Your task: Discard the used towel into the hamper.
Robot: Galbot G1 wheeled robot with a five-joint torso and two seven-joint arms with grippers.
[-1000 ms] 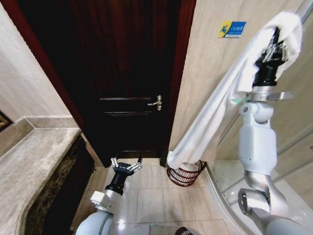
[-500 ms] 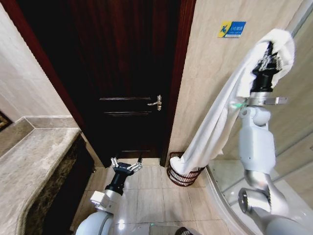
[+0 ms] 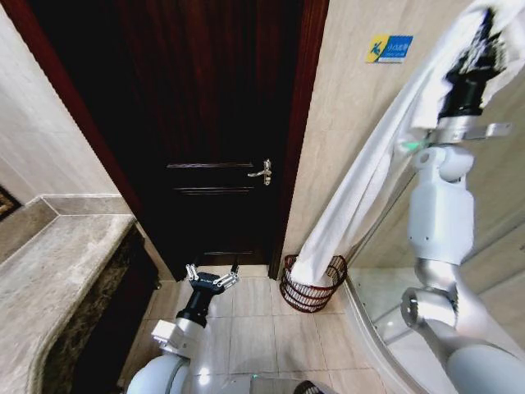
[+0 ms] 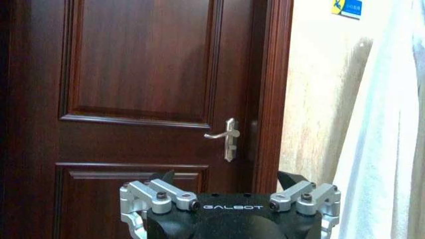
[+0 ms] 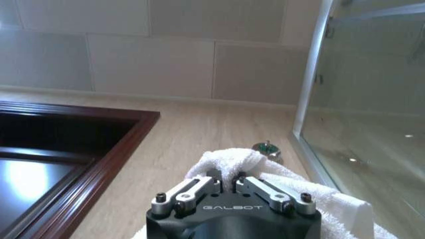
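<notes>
Right tool [image 3: 482,37] raised high, up and to the right of the hamper [image 3: 312,283], jaws pinched tight on the top fold of the towel [image 3: 369,176]; right wrist view confirms the clamp, white terry bunched between the fingers [image 5: 199,188] of the right tool [image 5: 228,183]; towel hangs in a long slanting drape from the tool down toward the hamper; its lower end sits at or just inside the hamper's rim, cannot tell whether it touches the bottom; hamper stands on the floor tiles just right of the dark door [image 3: 205,123], against the beige wall, beside the shower glass [image 5: 371,89]; left tool [image 3: 212,278] low, left of the hamper and well apart from it, fingers spread wide, holding nothing, idle; left wrist view shows it facing the door with the towel [image 4: 385,149] hanging at the side.

Progress, judged: towel lifted and its tail lined up over the hamper, so carry step looks nearly done; left to do: lower or release so the whole length drops in; most of the cloth is outside the hamper; risk is the cloth spilling over the rim.
</notes>
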